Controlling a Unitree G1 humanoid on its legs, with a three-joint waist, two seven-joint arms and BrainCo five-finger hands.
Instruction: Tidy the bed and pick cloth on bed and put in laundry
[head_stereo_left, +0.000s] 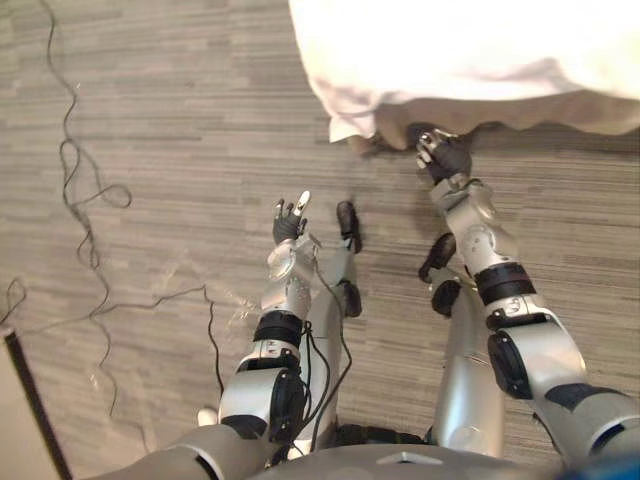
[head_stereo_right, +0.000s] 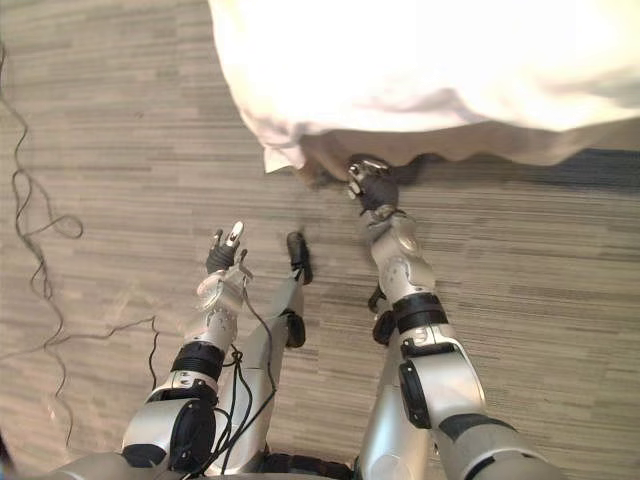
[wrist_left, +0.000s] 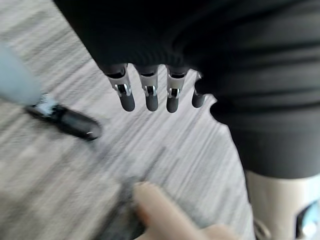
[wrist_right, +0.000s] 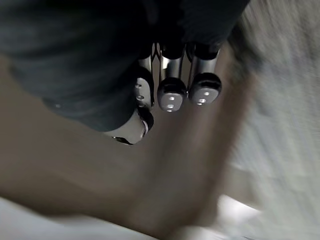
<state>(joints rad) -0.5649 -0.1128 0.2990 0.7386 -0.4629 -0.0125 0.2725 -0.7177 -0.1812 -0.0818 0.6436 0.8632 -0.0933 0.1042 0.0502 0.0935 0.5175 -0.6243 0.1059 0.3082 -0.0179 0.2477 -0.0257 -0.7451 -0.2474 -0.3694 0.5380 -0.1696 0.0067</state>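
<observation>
1. The bed (head_stereo_left: 570, 108) is picked up along the top of the head views, and its tan side panel is seen hanging down towards the floor.
2. A white cover (head_stereo_left: 450, 45) is spread across the bed. It is rumpled at the edge, where it overhangs the tan panel.
3. One corner of the cover (head_stereo_left: 345, 125) is seen drooping lower than the rest, close above the floor, at the near end of the bed.
4. The right hand (head_stereo_left: 443, 158) is held up at the bed's edge, just beside that drooping corner and tucked under the white overhang against the tan panel.
5. In the right wrist view, tan fabric (wrist_right: 200, 165) is seen close past the right hand, with a pale strip of the cover (wrist_right: 50, 222) beyond it. Whether anything is gripped cannot be told.
6. The left hand (head_stereo_left: 289, 224) is held over bare floor, well apart from the bed. Its fingers (wrist_left: 150, 97) are shown straight and slightly spread, and nothing is held in them.
7. The floor (head_stereo_left: 170, 120) is laid in grey streaked planks, which are seen running across both head views and under the left hand.
</observation>
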